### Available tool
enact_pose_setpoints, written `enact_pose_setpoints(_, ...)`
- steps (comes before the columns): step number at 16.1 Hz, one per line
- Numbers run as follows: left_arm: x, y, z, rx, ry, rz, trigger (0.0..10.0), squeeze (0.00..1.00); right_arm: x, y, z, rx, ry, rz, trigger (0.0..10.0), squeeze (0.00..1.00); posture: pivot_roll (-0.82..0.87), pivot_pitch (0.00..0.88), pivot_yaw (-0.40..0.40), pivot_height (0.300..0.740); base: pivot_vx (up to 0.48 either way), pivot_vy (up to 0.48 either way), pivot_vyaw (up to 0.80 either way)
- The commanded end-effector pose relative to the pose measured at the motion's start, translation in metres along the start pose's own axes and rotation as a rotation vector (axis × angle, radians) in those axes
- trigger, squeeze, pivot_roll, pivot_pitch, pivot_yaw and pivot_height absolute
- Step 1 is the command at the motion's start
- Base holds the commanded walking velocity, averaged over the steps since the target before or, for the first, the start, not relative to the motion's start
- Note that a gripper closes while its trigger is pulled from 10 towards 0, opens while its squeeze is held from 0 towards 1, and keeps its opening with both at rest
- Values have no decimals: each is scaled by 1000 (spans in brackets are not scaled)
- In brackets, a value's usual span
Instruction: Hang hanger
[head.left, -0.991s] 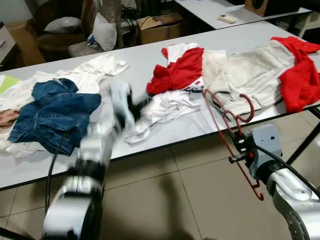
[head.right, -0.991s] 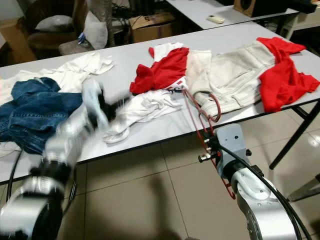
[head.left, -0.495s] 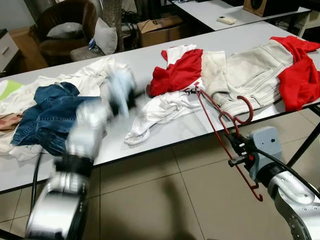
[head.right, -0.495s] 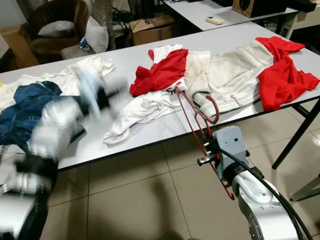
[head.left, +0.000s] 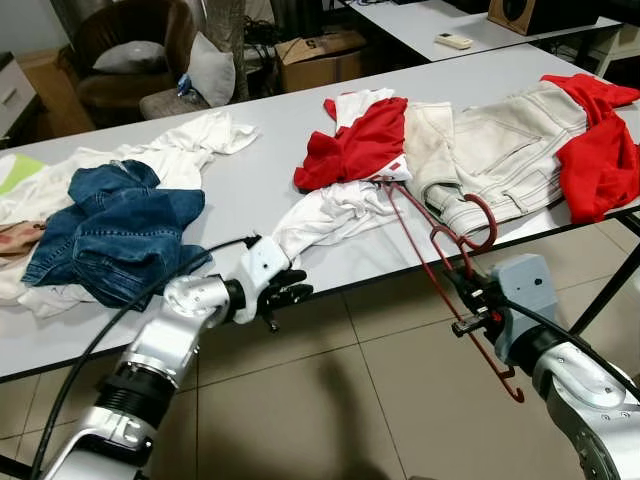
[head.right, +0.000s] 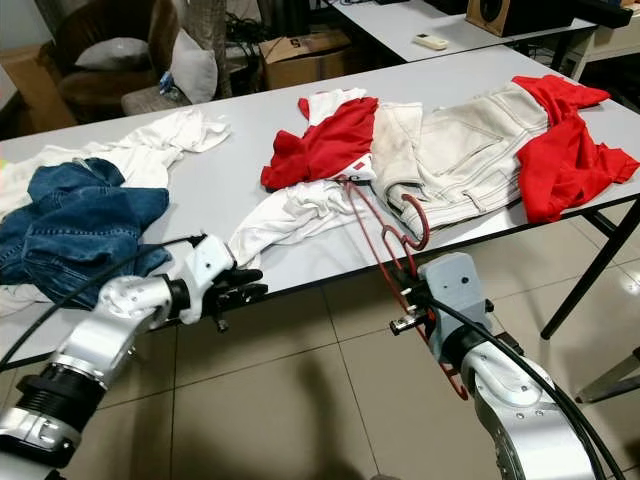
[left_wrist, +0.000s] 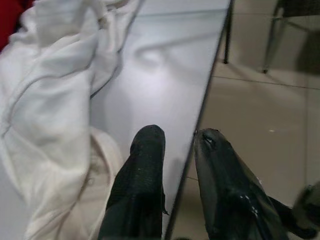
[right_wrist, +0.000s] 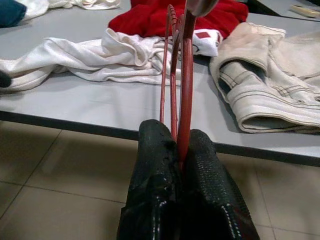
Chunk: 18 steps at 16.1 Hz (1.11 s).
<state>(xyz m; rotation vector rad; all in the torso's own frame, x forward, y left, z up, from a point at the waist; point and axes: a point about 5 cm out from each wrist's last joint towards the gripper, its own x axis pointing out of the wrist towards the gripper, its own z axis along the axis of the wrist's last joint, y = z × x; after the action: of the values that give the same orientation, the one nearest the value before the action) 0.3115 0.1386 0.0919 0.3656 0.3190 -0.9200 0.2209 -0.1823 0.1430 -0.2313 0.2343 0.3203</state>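
A red wire hanger stands tilted over the table's front edge, its hook near the beige trousers. My right gripper is shut on the hanger's neck, below the table edge; the right wrist view has both fingers pressed on the red wire. My left gripper sits at the grey table's front edge, beside the sleeve of a white garment. The left wrist view shows its fingers slightly apart with the table edge between them, next to the white cloth.
On the grey table lie blue jeans, a white shirt, a red shirt and another red garment. A black table leg stands at right. Armchair and cardboard box are behind. Tiled floor lies below.
My left arm, blurred over the table before, has swung down to the front edge and come to rest. The hanger in my right gripper has shifted slightly left.
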Motion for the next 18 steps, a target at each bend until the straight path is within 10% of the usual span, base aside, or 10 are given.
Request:
enact_pose_setpoints(1,-2,5,-5,25,31,58,10000,1000,2,2,4,-10,-9,18,10000,0,-184,0,100,740,0,0,0)
enact_pose_setpoints(4,-2,12,-12,48,85,145,10000,1000,2,1,5,-16,-9,21,10000,0,-187,0,99,740,0,0,0)
enact_pose_setpoints(6,-2,12,-13,27,75,150,10000,514,1,1,4,-16,-8,22,10000,0,-190,0,102,740,0,0,0)
enact_pose_setpoints(7,-2,11,-14,23,78,151,10000,0,0,1,4,-16,-6,22,10000,0,-191,0,104,740,0,0,0)
enact_pose_setpoints(10,2,13,-23,-12,117,188,9882,0,0,3,4,-14,-7,25,10000,0,-191,0,105,740,0,0,0)
enact_pose_setpoints(11,3,12,-25,-26,122,190,5490,0,1,3,4,-14,-6,26,10000,0,-190,0,105,740,0,0,0)
enact_pose_setpoints(12,5,12,-26,-51,120,192,4196,0,1,3,4,-14,-7,27,10000,0,-190,0,104,740,0,0,0)
enact_pose_setpoints(13,10,10,-29,-150,101,198,0,0,1,3,4,-16,-6,30,10000,0,-190,0,103,740,0,0,0)
enact_pose_setpoints(18,14,7,-32,-136,136,164,0,0,2,3,5,-24,-7,32,10000,0,-191,0,102,740,0,0,0)
